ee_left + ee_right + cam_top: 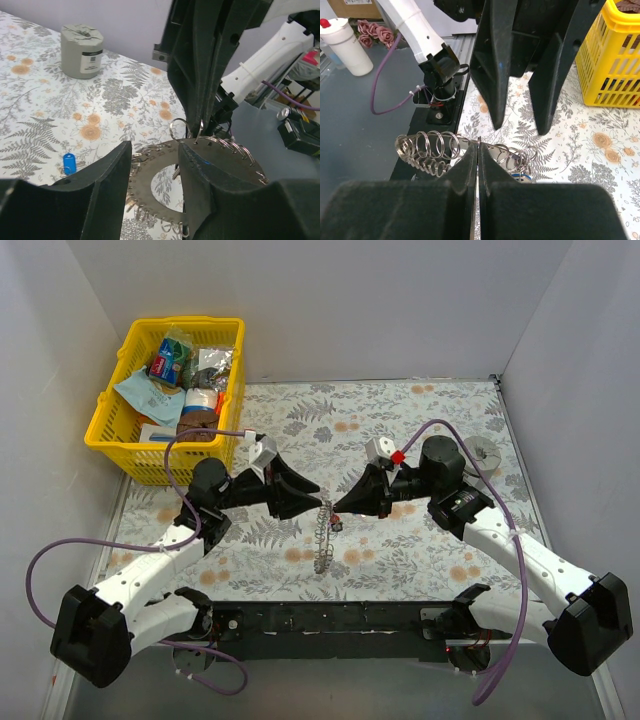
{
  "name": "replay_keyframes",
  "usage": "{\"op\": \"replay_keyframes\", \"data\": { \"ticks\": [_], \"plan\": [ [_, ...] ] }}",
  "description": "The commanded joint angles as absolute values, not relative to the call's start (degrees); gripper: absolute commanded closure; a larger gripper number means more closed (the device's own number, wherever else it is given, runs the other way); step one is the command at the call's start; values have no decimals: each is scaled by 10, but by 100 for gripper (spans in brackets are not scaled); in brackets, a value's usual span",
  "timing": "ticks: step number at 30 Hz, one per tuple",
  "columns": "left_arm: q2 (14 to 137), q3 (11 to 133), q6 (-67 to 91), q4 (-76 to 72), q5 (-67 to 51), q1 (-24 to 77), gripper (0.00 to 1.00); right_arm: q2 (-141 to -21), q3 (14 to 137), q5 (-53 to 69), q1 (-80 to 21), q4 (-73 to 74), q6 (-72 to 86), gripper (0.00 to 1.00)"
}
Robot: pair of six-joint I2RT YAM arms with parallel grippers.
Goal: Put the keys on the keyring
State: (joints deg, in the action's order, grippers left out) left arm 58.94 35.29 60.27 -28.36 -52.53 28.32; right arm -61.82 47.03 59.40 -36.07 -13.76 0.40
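The keyring (323, 538) hangs in the air above the middle of the floral table (420, 550), its rim strung with small wire loops. The right gripper (339, 507) comes at it from 3 o'clock with its fingers pressed tight together, pinching the ring's upper rim. The left gripper (315, 500) faces it from 9 o'clock, its fingers partly spread with a plain gap between them. From its wrist camera the ring sits in that gap, one finger hiding part of the metal. I can't tell whether either left pad touches it.

The two black tool heads nearly meet over the ring, so they crowd it from both sides.

One blue key (69, 163) lies loose on the cloth, at 9 o'clock of the left fingers in that wrist view and clear of them. A squat grey cylinder (82, 51) stands well off at 2 o'clock from the ring. A yellow basket (150, 462) full of packets sits at 10 o'clock, off the cloth's corner.
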Motion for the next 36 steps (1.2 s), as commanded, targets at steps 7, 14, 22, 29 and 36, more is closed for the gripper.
{"op": "replay_keyframes", "data": {
  "ticks": [7,14,22,29,36],
  "plan": [
    [579,360,544,-293,-528,344,52,-606,473,593,-360,-211,44,99],
    [569,352,539,-304,-506,351,54,-607,468,595,-360,-229,64,99],
    [587,363,541,-308,-505,361,69,-608,457,597,-360,-249,79,99],
    [599,372,533,-301,-507,371,95,-604,454,592,-360,-250,82,99],
    [594,381,514,-280,-507,378,100,-603,445,577,-360,-247,85,99]
  ]
}}
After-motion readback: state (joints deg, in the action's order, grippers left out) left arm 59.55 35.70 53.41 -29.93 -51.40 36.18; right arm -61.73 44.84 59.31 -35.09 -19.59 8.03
